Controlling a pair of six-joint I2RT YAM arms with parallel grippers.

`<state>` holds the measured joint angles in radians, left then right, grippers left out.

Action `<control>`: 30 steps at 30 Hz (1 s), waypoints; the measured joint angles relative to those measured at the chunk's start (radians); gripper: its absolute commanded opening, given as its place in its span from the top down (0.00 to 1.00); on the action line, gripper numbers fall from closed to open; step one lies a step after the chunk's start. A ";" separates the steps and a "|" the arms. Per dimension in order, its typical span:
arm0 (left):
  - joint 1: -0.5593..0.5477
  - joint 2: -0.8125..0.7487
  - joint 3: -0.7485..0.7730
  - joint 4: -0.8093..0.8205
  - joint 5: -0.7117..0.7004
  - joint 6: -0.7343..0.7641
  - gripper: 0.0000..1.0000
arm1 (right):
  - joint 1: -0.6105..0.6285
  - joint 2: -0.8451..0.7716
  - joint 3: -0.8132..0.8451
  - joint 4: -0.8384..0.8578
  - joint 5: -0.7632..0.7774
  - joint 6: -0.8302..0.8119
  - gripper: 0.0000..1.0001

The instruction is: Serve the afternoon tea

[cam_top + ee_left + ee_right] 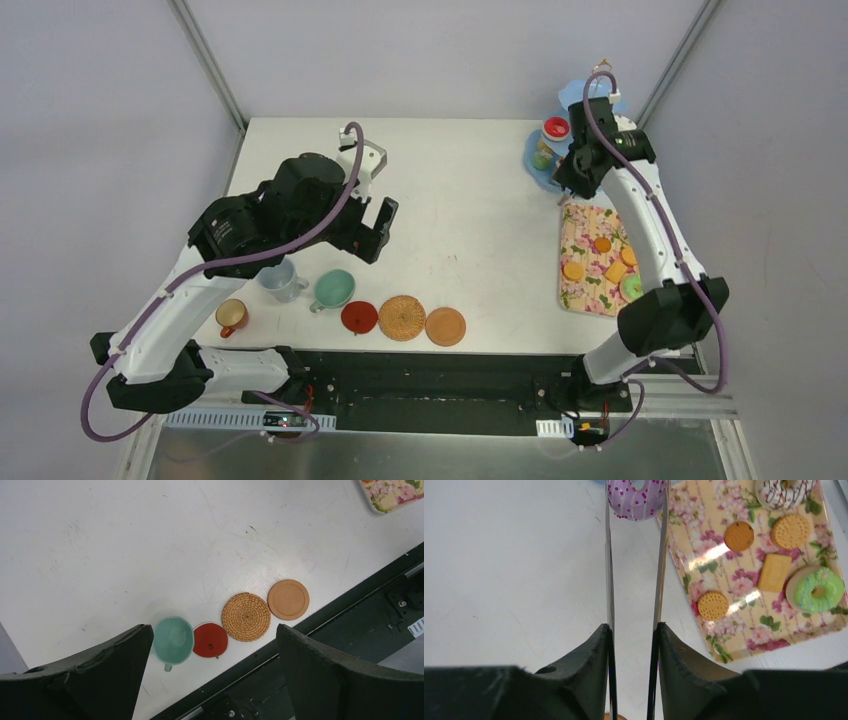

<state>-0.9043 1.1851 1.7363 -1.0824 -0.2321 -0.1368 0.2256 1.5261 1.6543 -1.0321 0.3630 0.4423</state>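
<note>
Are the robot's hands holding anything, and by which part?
The right gripper clamps metal tongs by their arms; the tips pinch a purple donut. The left gripper holds nothing.

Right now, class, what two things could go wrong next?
1. The purple donut is pinched only at the tips of the tongs held by the right gripper; it might slip and drop.
2. The left gripper, jaws open, hangs near the mint cup; lowering could knock it.
</note>
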 measured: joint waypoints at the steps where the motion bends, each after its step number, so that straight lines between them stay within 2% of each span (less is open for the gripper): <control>1: 0.000 -0.004 0.000 0.000 -0.006 0.000 0.00 | -0.009 0.045 0.047 0.007 -0.010 -0.012 0.73; 12: 0.000 -0.037 0.000 0.000 -0.046 0.010 0.00 | -0.039 0.262 0.315 0.033 -0.039 -0.069 0.71; 26: 0.000 -0.034 -0.001 -0.001 -0.072 0.041 0.00 | -0.066 0.372 0.379 0.033 -0.015 -0.088 0.63; 30: 0.000 -0.033 -0.001 -0.002 -0.084 0.049 0.00 | -0.074 0.377 0.394 0.034 -0.003 -0.090 0.59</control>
<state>-0.9043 1.1519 1.7351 -1.0847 -0.3161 -0.0875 0.1520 1.9034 2.0487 -0.9985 0.3595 0.3527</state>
